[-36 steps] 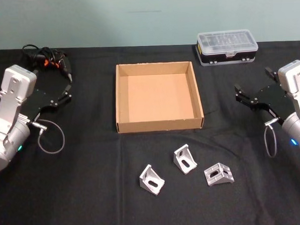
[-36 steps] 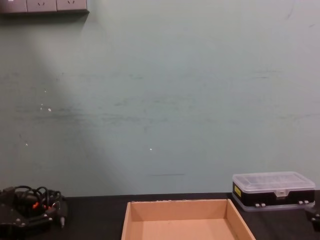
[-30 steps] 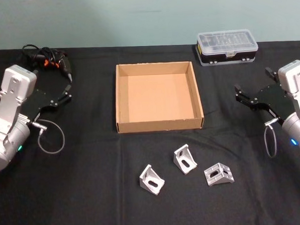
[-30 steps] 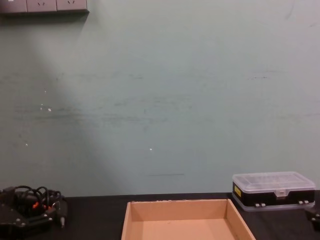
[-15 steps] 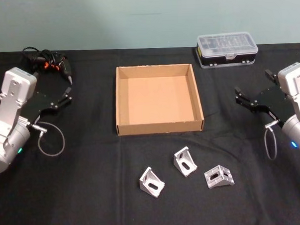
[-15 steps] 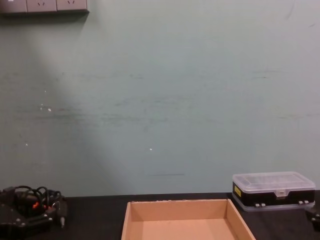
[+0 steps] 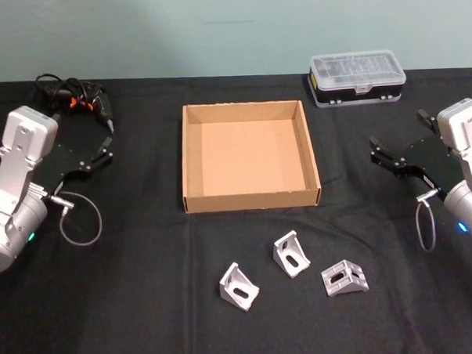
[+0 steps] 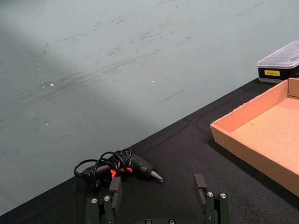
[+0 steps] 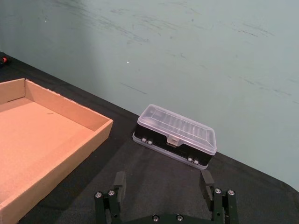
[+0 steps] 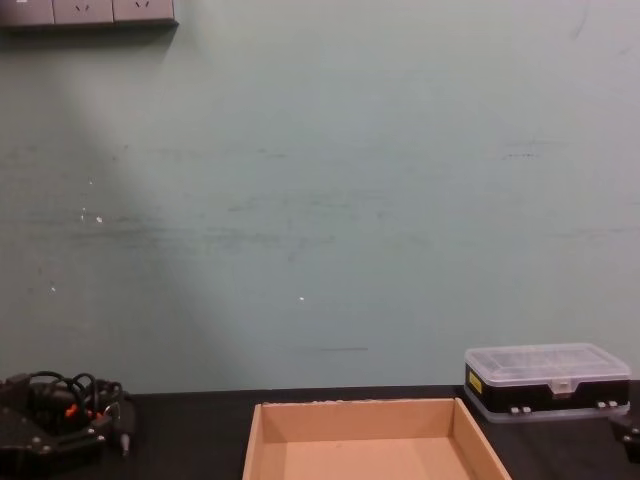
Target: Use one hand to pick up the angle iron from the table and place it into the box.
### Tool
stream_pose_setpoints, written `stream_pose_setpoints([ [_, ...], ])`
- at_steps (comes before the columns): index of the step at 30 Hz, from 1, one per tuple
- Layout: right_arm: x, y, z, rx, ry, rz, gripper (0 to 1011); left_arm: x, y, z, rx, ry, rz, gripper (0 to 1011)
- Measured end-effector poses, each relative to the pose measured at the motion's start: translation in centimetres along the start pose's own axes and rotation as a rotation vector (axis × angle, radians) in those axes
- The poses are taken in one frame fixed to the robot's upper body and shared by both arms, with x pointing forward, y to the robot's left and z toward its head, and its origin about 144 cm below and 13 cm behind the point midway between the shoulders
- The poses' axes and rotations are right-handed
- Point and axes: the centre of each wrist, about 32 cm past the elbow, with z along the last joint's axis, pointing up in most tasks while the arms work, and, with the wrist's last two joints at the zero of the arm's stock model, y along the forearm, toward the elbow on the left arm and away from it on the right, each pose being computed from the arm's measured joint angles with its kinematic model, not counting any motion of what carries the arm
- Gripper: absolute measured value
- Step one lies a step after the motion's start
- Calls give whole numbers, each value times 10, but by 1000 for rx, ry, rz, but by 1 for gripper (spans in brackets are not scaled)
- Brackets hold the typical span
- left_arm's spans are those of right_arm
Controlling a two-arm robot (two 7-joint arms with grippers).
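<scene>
Just shy of the box point(image 7: 252, 197): three angle irons point(image 7: 290, 253).
We see the right end effector point(image 7: 397, 132), agape like the left end effector point(image 7: 107, 143), nearer the rightmost angle iron point(image 7: 344, 276).

At about one o'clock, far back, sits a closed organiser case point(image 7: 358, 76) with a clear ribbed lid over a black base. It has small grey latches along its long front side and a yellow label point(image 10: 475, 383) on one short end. Well apart from it, at about ten o'clock, lies a black corded tool point(image 7: 74, 96) with red-orange accents. Its own cable is heaped over it in a loose tangle, and its metal-tipped nose point(image 8: 158, 178) is angled toward roughly six o'clock. Behind both rises a pale green wall point(image 10: 320, 200), scuffed with faint dark streaks and a few white specks. A row of white sockets point(image 10: 85, 10) sits high at eleven o'clock.
</scene>
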Motion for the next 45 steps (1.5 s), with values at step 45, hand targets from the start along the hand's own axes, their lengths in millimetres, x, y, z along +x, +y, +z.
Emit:
stream_pose_setpoints([
  [45, 6, 0, 2, 23, 38, -7, 1004, 0, 0, 0, 0, 0, 0, 1000],
])
